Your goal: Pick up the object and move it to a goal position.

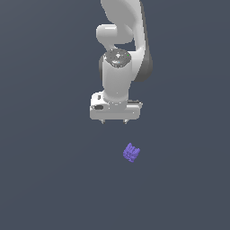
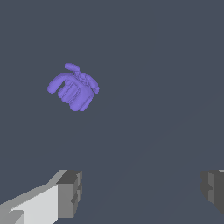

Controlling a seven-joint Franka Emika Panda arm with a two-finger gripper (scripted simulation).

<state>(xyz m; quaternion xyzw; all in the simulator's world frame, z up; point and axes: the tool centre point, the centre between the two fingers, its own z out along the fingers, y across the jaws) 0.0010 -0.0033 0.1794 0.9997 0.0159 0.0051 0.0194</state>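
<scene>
The object (image 1: 131, 153) is a small purple lump with ridged faces, lying on the dark grey floor below the gripper and slightly toward the exterior view's right. In the wrist view the object (image 2: 73, 87) shows well apart from the fingers (image 2: 69, 194). My gripper (image 1: 114, 121) hangs from the white arm, pointing down, with its two short fingertips spread wide. It is open and nothing is between its fingers (image 2: 213, 190). A clear gap separates the gripper from the object.
The white arm (image 1: 120, 54) rises behind the gripper to the top of the exterior view. A plain dark grey floor (image 1: 49, 179) surrounds everything.
</scene>
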